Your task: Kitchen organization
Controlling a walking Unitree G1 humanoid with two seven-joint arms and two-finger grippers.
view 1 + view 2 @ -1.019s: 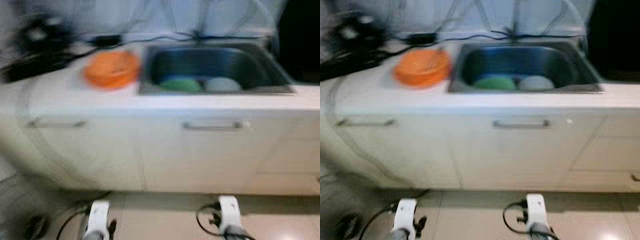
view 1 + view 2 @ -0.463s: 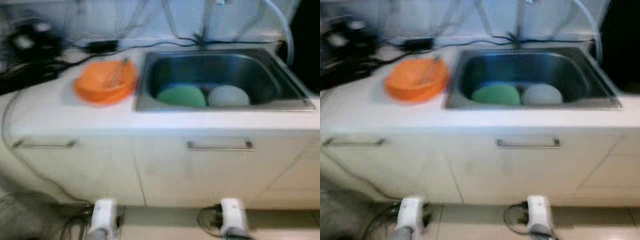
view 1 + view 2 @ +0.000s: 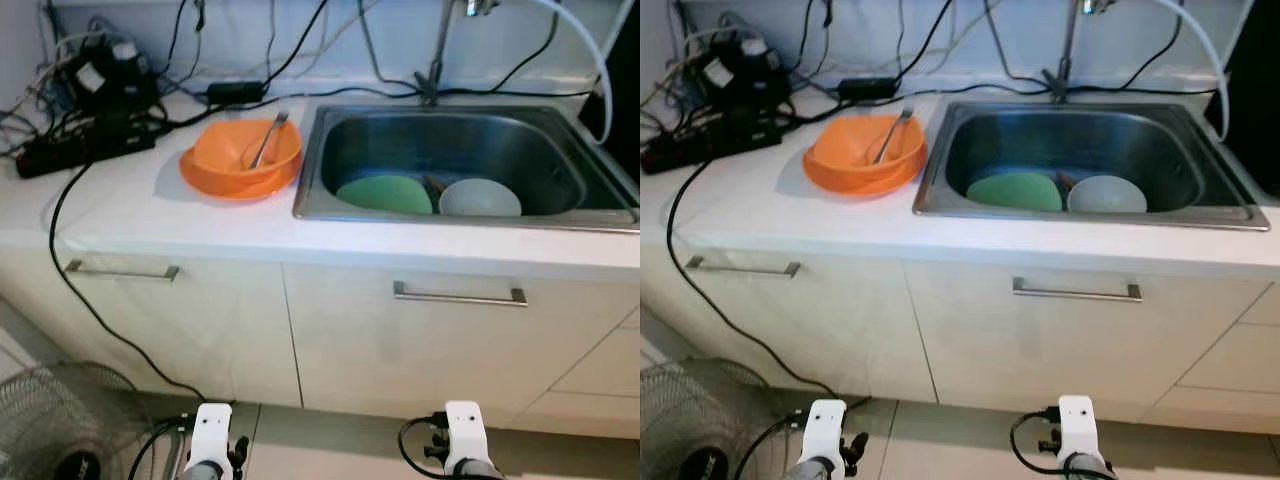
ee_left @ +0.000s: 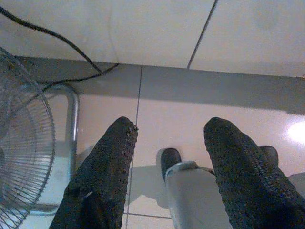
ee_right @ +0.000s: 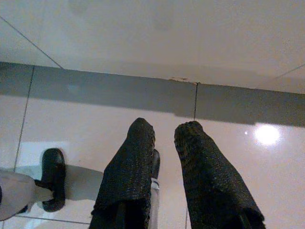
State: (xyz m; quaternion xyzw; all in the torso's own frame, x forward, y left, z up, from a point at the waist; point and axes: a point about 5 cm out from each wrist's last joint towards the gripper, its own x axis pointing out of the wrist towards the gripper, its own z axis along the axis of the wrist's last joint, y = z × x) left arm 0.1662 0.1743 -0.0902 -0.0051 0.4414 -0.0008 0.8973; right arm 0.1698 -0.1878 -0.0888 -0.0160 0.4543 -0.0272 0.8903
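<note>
An orange bowl (image 3: 241, 153) with a metal fork (image 3: 266, 142) in it sits on an orange plate on the white counter, left of the steel sink (image 3: 610, 205). Inside the sink lie a green plate (image 3: 385, 193) and a white bowl (image 3: 480, 197). Both arms hang low in front of the cabinets, their white wrists at the picture's lower edge. My left gripper (image 4: 169, 126) points at the tiled floor, open wide and holding nothing. My right gripper (image 5: 166, 128) also points at the floor, open by a narrow gap with nothing in it.
A black power strip (image 3: 85, 150) and tangled cables lie at the counter's back left; one cable (image 3: 75, 280) trails down the cabinet. A floor fan (image 3: 50, 420) stands at lower left. A tap (image 3: 437, 50) rises behind the sink. Cabinet handles (image 3: 460, 296) face me.
The camera has moved and steadied, so the blurred picture is now sharp and the counter sits slightly differently in frame. The bowl and the plates have not moved, but my arms have.
</note>
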